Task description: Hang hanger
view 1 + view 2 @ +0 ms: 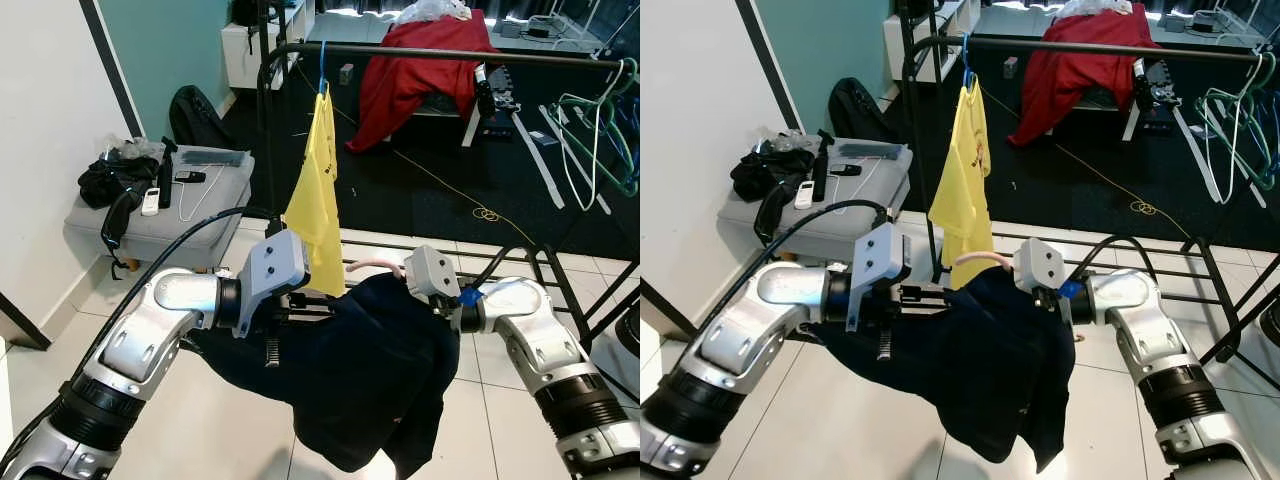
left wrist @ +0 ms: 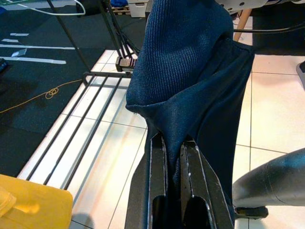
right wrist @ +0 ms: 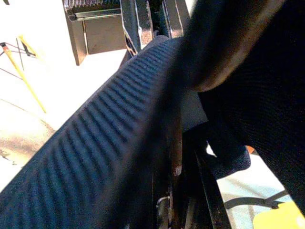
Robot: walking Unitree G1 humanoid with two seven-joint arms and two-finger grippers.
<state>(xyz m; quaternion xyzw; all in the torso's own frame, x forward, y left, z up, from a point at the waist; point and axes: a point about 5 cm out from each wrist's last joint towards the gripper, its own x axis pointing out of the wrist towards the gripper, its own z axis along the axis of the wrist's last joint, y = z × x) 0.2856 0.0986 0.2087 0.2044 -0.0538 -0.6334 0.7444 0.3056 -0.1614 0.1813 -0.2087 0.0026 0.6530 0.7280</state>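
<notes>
I have the dark navy knit garment (image 1: 370, 370) slung between both arms, below the black metal clothes rail (image 1: 450, 52). Left gripper (image 2: 174, 157) pinches its fabric tight; right gripper (image 1: 1045, 295) is buried in cloth, grip unreadable. My worry: the pale pink hanger (image 1: 375, 265) slipping out during the lift, or snagging the hanging yellow shirt (image 1: 318, 190).

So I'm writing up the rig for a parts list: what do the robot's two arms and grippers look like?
Both arms are glossy silver shells with ribbed black rings at the joints. The left arm carries a grey block-shaped wrist housing and a black cable looping along it. The right arm has a like housing with a blue fitting beside it. The left gripper has two long black fingers.
</notes>
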